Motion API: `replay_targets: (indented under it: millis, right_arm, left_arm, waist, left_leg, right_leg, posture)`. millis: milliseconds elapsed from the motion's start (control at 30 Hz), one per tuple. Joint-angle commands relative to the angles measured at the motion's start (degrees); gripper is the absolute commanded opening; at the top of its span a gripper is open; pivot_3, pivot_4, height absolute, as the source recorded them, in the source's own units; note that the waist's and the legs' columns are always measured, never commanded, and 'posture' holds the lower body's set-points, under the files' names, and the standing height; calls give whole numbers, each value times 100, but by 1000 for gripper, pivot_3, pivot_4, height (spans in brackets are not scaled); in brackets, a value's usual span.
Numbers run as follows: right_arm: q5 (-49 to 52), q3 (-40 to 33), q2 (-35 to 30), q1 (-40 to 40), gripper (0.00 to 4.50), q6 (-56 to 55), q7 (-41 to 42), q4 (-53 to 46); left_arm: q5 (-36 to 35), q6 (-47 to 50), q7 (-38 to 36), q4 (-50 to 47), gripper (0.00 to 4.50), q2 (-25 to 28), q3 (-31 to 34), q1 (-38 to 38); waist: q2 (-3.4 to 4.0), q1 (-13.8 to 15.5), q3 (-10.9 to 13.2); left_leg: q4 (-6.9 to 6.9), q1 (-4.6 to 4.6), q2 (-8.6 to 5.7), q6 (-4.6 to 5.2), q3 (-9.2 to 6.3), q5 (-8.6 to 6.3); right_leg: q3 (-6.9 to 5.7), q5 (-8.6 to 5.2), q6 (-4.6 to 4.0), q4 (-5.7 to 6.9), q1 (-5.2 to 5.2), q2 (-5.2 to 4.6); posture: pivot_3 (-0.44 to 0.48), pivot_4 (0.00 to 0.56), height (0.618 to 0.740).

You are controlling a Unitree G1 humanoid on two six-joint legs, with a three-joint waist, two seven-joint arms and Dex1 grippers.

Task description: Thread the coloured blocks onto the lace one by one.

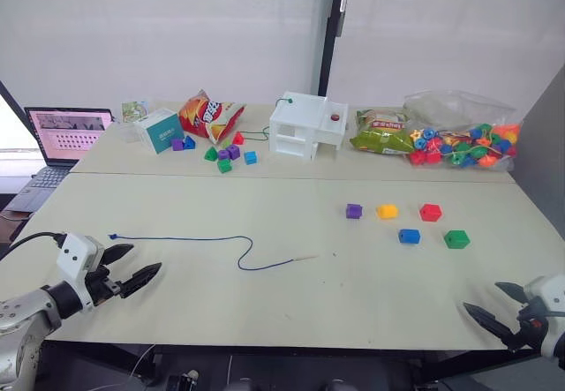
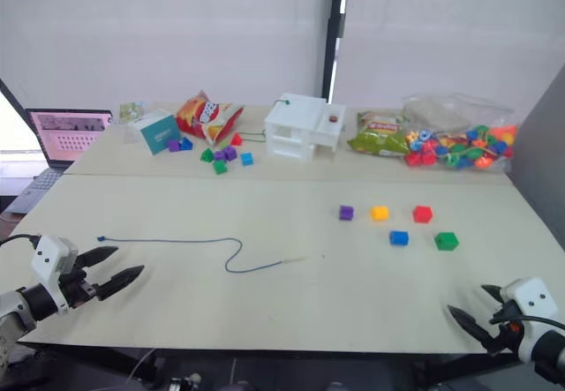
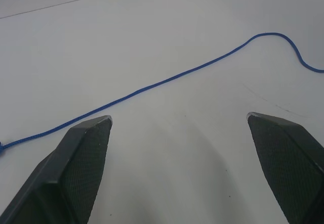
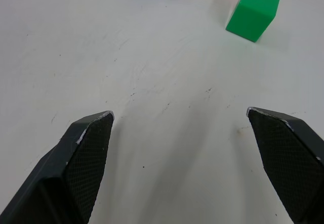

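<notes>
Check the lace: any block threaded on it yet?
No, it is bare. The lace lies loose on the table, while all five coloured blocks sit apart to its right.

Left tool (image 1: 132, 266) and right tool (image 1: 496, 304) hover spread wide.

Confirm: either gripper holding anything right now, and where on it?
Nothing held. The left gripper and the right gripper both have open, empty jaws. The lace lies loose on the table.
</notes>
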Motion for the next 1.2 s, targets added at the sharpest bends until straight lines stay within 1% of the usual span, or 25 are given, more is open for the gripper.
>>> replay_targets:
  millis: [33,167,233,367,433,467,533,633,667,733,800,867,967,1133,1200]
  right_arm:
    - [94,-90,29,-6,4452,-77,-11,-204]
    - [228,-32,95,-140,4452,63,-23,-397]
    - [340,45,88,-237,4452,193,24,-612]
    - [505,379,-80,-535,4452,534,211,-977]
    - [574,675,-241,-677,4452,780,408,-1216]
    - [633,830,-315,-777,4452,913,477,-1345]
    - [696,1033,-402,-925,4452,1093,540,-1503]
    - [735,1347,-532,-1106,4452,1340,666,-1771]
    - [739,1447,-591,-1158,4452,1399,712,-1844]
    - [733,1619,-694,-1283,4452,1489,764,-2008]
    - [753,1662,-743,-1340,4452,1571,738,-2171]
    - [791,1600,-740,-1293,4452,1648,679,-2327]
    - [791,1481,-639,-1136,4452,1707,513,-2504]
    - [778,1271,-461,-773,4452,1709,242,-2778]
    - [781,1218,-406,-683,4452,1718,157,-2878]
  left_arm:
    - [-15,-69,-8,7,4500,83,103,-116]
    - [-88,168,11,-196,4500,46,-77,-274]
    - [-131,304,-17,-468,4500,-12,-317,-417]
    - [-193,676,-198,-995,4500,-171,-1127,-897]
    - [-273,984,-323,-1322,4500,-351,-1756,-1336]
    - [-139,1087,-328,-1396,4500,-443,-2124,-1575]
    - [75,1234,-350,-1385,4500,-524,-2600,-1889]
    - [503,1325,-381,-1130,4500,-689,-3351,-2442]
    - [680,1346,-343,-986,4500,-825,-3618,-2689]
    - [1174,1503,-202,-526,4500,-1130,-4210,-3299]
    - [1525,1637,-157,-28,4500,-1367,-4580,-3795]
    - [1620,1707,-187,291,4500,-1608,-4731,-4104]
    - [1829,1609,-137,594,4500,-1882,-4898,-4285]
    - [2086,1285,-248,1110,4500,-2090,-5056,-4126]
    - [2246,1023,-272,1463,4500,-2144,-5125,-4083]
  waist:
    - [0,0,0]
    - [0,7,0]
    - [0,4,0]
    - [0,12,0]
    - [0,23,0]
    - [0,26,0]
    - [-1,18,0]
    - [0,-9,0]
    - [0,-2,0]
    - [-1,12,0]
    - [-1,58,1]
    - [-2,62,1]
    - [-2,54,1]
    - [-1,69,1]
    - [-1,86,1]
  left_leg:
    - [0,0,0,0,0,0]
    - [0,0,-1,0,0,0]
    - [0,0,-2,0,0,0]
    - [0,-1,-4,-1,0,1]
    - [0,-1,-7,0,0,2]
    - [1,-2,-12,0,0,2]
    - [2,-4,-16,1,1,2]
    - [2,-2,-18,4,3,2]
    - [2,-3,-19,4,4,2]
    - [10,-3,-26,6,5,3]
    - [39,-12,-33,9,0,3]
    - [80,-33,-27,24,-3,-7]
    - [89,-40,-26,31,-2,-11]
    - [89,-36,-25,32,-2,-11]
    - [91,-31,-24,31,-2,-11]
  right_leg:
    - [0,0,0,0,0,0]
    - [0,0,0,0,2,-1]
    - [-1,0,1,0,1,-1]
    - [-1,2,3,1,3,0]
    - [-1,3,5,5,3,2]
    - [-6,5,8,8,3,5]
    - [-13,8,13,11,3,15]
    - [-15,8,13,15,1,54]
    - [-15,8,13,16,0,62]
    - [-17,8,14,19,3,70]
    - [-22,11,21,22,8,83]
    - [-21,12,25,25,6,98]
    - [-18,14,30,25,3,100]
    - [-15,14,30,27,5,98]
    - [-16,14,31,25,14,98]
  posture:
    - [0,150,740]
    - [0,150,740]
    - [0,150,740]
    - [0,150,740]
    - [0,150,740]
    - [0,150,740]
    - [0,150,740]
    - [0,150,740]
    - [0,150,740]
    - [0,150,740]
    - [0,150,740]
    - [0,150,740]
    - [0,150,740]
    - [0,150,740]
    - [0,150,740]
